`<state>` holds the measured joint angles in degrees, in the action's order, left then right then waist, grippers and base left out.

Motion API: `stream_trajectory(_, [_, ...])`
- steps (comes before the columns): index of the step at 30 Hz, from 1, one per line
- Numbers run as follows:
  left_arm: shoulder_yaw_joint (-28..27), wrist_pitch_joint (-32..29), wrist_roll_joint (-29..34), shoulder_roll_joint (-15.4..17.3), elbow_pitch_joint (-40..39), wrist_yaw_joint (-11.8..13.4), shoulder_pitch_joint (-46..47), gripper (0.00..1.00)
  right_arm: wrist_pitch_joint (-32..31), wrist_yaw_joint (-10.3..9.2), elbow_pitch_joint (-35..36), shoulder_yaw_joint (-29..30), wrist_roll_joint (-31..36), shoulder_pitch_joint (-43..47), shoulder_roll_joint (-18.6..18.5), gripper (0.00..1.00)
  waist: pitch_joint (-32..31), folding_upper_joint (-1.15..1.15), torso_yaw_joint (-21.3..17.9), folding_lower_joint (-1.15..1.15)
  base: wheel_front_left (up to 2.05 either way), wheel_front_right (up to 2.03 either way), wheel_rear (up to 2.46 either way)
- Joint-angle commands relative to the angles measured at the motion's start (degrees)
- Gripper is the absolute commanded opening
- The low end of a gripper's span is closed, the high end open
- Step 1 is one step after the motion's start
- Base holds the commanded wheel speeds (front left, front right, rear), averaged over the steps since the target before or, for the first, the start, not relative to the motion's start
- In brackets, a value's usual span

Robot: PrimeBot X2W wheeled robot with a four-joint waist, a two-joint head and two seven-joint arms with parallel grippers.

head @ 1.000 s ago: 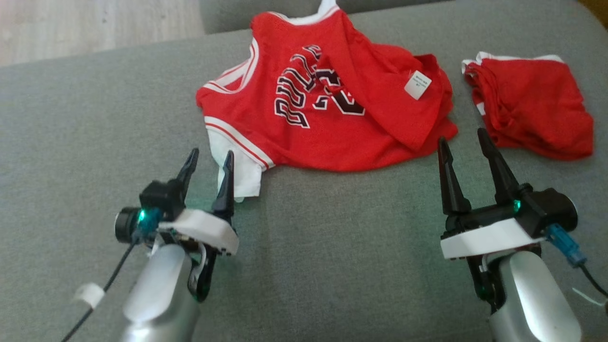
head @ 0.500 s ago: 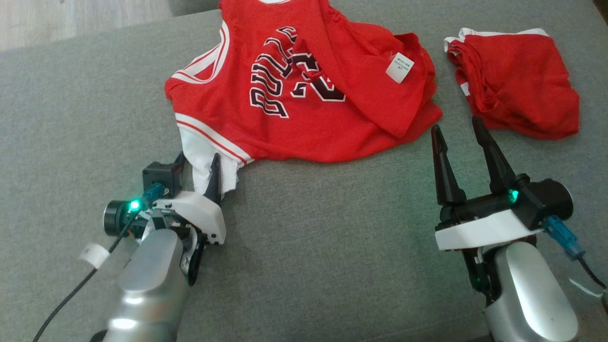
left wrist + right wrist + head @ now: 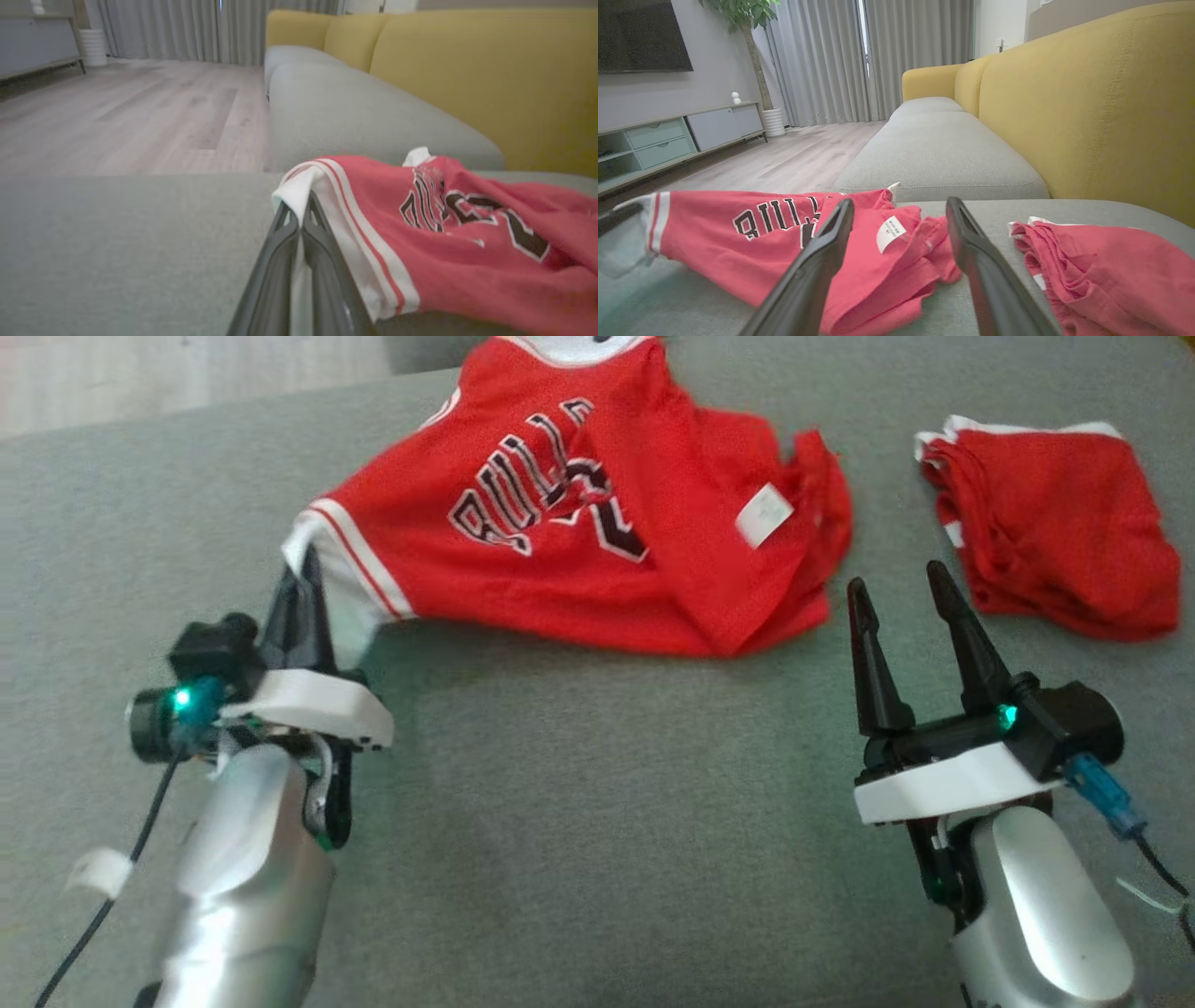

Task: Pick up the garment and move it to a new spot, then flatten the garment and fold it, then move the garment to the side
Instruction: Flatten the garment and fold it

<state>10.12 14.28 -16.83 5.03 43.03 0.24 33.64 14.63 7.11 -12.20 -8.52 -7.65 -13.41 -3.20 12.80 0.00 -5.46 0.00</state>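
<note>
Jersey on sofa seat, shorts to its right — well apart

Head camera looks steeply down on a grey sofa seat; both wrist cameras sit low, looking along it beside a yellow backrest, all three sharing the red jersey.

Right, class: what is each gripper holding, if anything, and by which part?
The left gripper is shut on the red Bulls jersey, pinching its white-trimmed edge at the corner on the robot's left. The right gripper is open and holds nothing.
</note>
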Motion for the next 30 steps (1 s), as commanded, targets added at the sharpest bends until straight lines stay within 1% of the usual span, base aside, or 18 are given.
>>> stream_trajectory(1, [-2.9,0.7,0.0,2.1,-4.1,0.8,-1.5,0.0,0.4,0.37,1.2,-1.3,0.1,-0.7,0.3,1.0,-1.3,0.0,1.7,0.0,0.0,0.0,0.0])
stream_trajectory(4, [-4.7,0.7,0.4,2.1,-9.2,1.6,-5.7,0.0,0.4,0.37,0.2,-1.6,-0.1,-0.3,0.3,1.0,-2.6,0.0,3.5,0.0,0.0,0.0,0.0])
stream_trajectory(7, [-5.6,0.7,0.9,2.1,-12.5,1.8,-9.8,0.0,0.4,0.37,-0.6,-2.0,-0.3,0.1,0.3,1.0,-3.8,0.0,5.2,0.0,0.0,0.0,0.0])
stream_trajectory(9, [-5.8,0.7,1.3,1.9,-13.8,2.0,-12.3,0.0,0.4,0.37,-1.3,-2.2,-0.5,0.4,0.3,1.0,-4.4,0.0,6.1,0.0,0.0,0.0,0.0])
stream_trajectory(11, [-5.1,0.7,1.5,1.6,-13.6,1.5,-14.5,0.0,0.4,0.37,-1.9,-2.1,-0.7,0.6,0.3,1.0,-4.9,0.0,7.0,0.0,0.0,0.0,0.0])
stream_trajectory(12, [-4.4,0.7,1.8,1.5,-13.1,1.2,-15.3,0.47,0.4,0.37,-2.3,-2.2,-0.9,0.7,0.3,1.0,-5.1,0.0,7.4,0.0,0.0,0.0,0.0])
stream_trajectory(13, [-4.1,0.7,2.1,1.5,-12.9,1.3,-15.7,1.0,0.4,0.37,-2.8,-2.3,-1.0,0.8,0.3,1.0,-5.1,0.0,7.8,0.0,0.0,0.0,0.0])
stream_trajectory(16, [-2.9,0.7,3.5,1.3,-14.0,1.3,-16.0,1.0,0.4,0.37,-4.1,-2.6,-1.1,0.6,0.3,1.0,-5.3,0.0,8.7,0.0,0.0,0.0,0.0])
stream_trajectory(20, [-1.8,0.7,4.5,0.0,-19.1,0.8,-17.1,1.0,0.4,0.37,-5.0,-2.4,-1.1,0.6,0.3,1.0,-5.6,0.0,10.0,0.0,0.0,0.0,0.0])
stream_trajectory(25, [-0.6,0.7,5.1,-1.3,-25.4,0.3,-20.7,1.0,0.4,0.37,-5.9,-2.5,-1.0,0.4,0.3,1.0,-5.9,0.0,10.9,0.0,0.0,0.0,0.0])
stream_trajectory(30, [0.9,0.7,5.5,-1.9,-27.8,-0.4,-22.8,1.0,0.4,0.37,-7.2,-2.3,-0.1,0.0,0.3,1.0,-5.9,0.0,12.2,0.0,0.0,0.0,0.0])
